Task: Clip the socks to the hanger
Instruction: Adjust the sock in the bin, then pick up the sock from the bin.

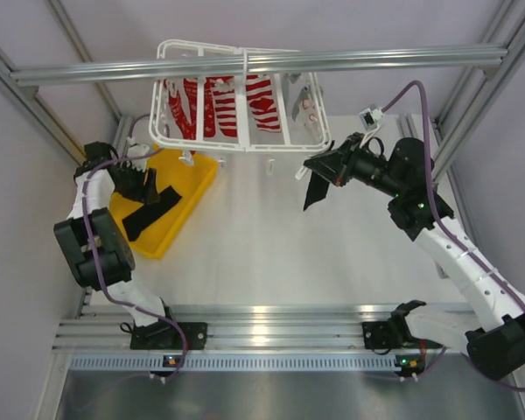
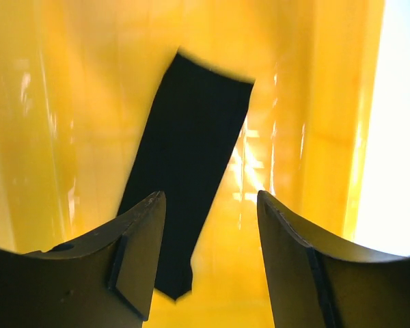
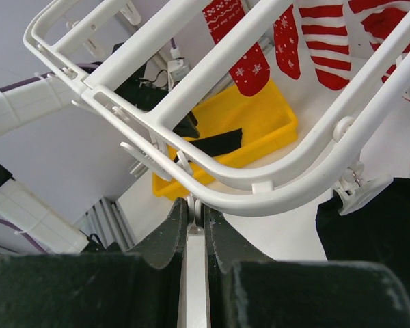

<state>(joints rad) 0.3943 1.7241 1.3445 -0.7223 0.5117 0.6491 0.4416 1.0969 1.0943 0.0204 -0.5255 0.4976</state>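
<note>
Hanging sock (image 1: 315,194): black and limp. We see it dangling just under the hanger's (image 1: 243,114) right corner, on the side nearest the arms.
Hanging sock, wrist view: the fabric (image 3: 376,239) sits right below a white clip (image 3: 359,195) on the hanger rim. We can't tell if that clip is actually biting it.
Right claw (image 1: 311,164): at that same hanger corner, beside the hanging sock. It is clenched tight, fingers pressed together right under the rim. A small white part sits at the tips, and we can't tell if it is pinched.
Tray sock (image 1: 153,210): black, lying flat in the yellow tray (image 1: 191,185), which sits off the hanger's left corner on the arms' side. The left wrist view shows it as one long straight strip on the tray floor.
Left claw (image 1: 144,185): over the tray, off the hanger's left corner. It is released, fingers spread, with nothing between them. We see the tray sock under the gap, apart from both fingers.
Hanger: white rack hung on the metal bar (image 1: 376,59), with red-and-white socks (image 1: 219,109) hanging under it.
Table (image 1: 271,254): white, under the hanger.
</note>
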